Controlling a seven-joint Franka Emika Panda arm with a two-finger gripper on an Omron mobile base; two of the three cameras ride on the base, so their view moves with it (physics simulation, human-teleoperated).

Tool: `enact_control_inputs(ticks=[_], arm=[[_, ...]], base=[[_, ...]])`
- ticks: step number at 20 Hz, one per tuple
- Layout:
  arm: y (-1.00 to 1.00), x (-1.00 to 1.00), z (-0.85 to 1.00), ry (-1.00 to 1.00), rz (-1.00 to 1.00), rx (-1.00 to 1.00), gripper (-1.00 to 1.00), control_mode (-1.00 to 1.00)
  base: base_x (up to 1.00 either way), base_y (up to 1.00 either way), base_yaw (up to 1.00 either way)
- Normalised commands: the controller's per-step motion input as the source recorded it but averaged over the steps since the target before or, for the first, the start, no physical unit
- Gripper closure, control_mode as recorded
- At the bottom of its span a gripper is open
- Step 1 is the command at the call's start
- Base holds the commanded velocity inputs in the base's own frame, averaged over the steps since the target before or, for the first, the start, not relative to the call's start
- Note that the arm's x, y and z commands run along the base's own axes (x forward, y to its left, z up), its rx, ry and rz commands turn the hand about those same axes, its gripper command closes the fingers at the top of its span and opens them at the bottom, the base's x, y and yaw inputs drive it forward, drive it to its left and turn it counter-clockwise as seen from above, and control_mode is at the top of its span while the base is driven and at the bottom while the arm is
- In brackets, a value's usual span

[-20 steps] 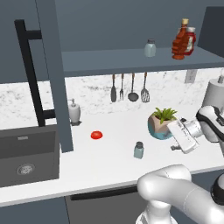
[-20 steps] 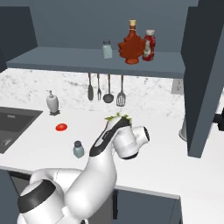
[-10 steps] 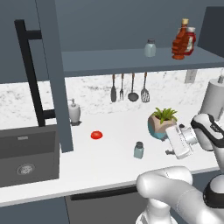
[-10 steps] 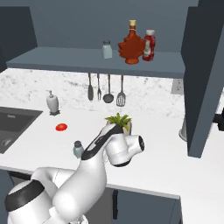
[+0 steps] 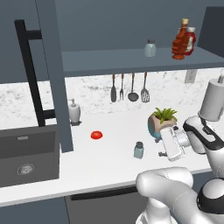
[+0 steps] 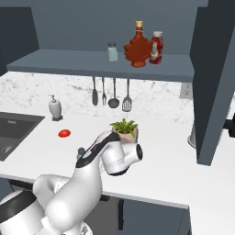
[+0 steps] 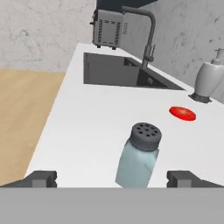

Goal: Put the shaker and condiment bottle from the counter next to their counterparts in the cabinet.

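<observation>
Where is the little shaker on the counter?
In the left base view the shaker stands upright on the white counter, between the red disc and the potted plant.

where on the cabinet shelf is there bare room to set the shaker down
The grey-blue shelf is bare left of the pale glass shaker with grey cap. A narrower gap lies between it and the leaf-shaped red-brown bottle, which crowds the red ketchup bottle.

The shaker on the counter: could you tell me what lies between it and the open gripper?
Nothing: in the hand view, bare counter separates the gripper from the shaker.
</observation>
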Motion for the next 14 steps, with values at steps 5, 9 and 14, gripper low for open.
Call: enact_control_inputs(ticks=[5,9,14], arm=[[0.06,0.19,-0.05,0.0,0.0,0.0,-1.0,-1.0],[0.15,0.0,-0.03,0.0,0.0,0.0,-1.0,-1.0],[0.01,0.15,-0.26,0.02,0.0,0.0,-1.0,-1.0]], base=[[0.0,0.0,0.0],[0.0,0.0,0.0],[0.0,0.0,0.0]])
